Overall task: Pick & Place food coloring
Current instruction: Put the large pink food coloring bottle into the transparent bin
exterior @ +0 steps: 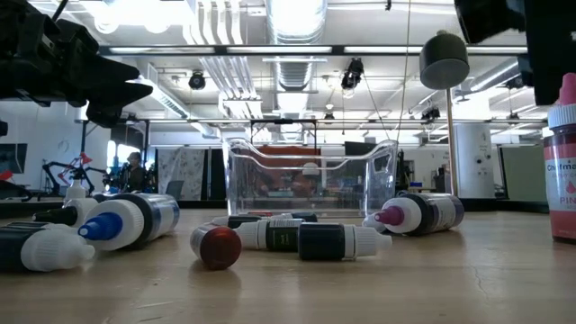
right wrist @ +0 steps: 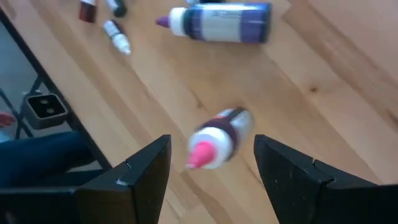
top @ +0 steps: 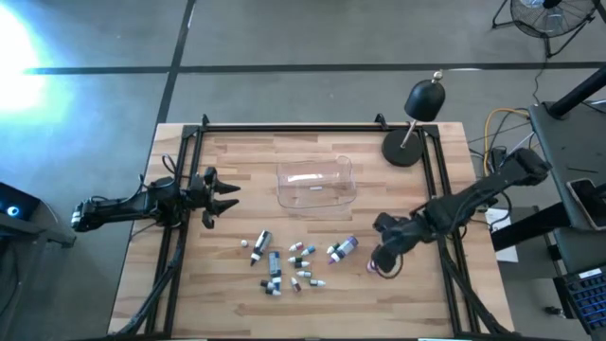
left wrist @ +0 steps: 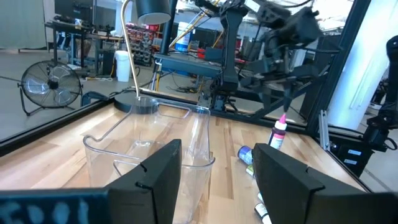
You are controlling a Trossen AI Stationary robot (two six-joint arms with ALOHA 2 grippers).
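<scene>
Several tiny food coloring bottles [top: 284, 263] lie on their sides on the near middle of the wooden table, and in the low view [exterior: 270, 236] too. A purple-capped one [top: 346, 246] lies apart at their right [right wrist: 217, 22]. A pink-capped bottle [right wrist: 217, 140] stands upright on its base [left wrist: 278, 134] [exterior: 562, 171]. My right gripper [top: 383, 260] [right wrist: 211, 162] hangs over it, pointing down, open, a finger on each side and apart from it. My left gripper [top: 227, 196] [left wrist: 217, 162] waits open at the table's left, level, facing the tub.
A clear plastic tub [top: 315, 182] [left wrist: 149, 155] stands at the table's middle, far side of the bottles. A black dome lamp [top: 417, 123] on a round base stands at the far right corner. Black frame rails [top: 180, 227] run along the left, right and far edges.
</scene>
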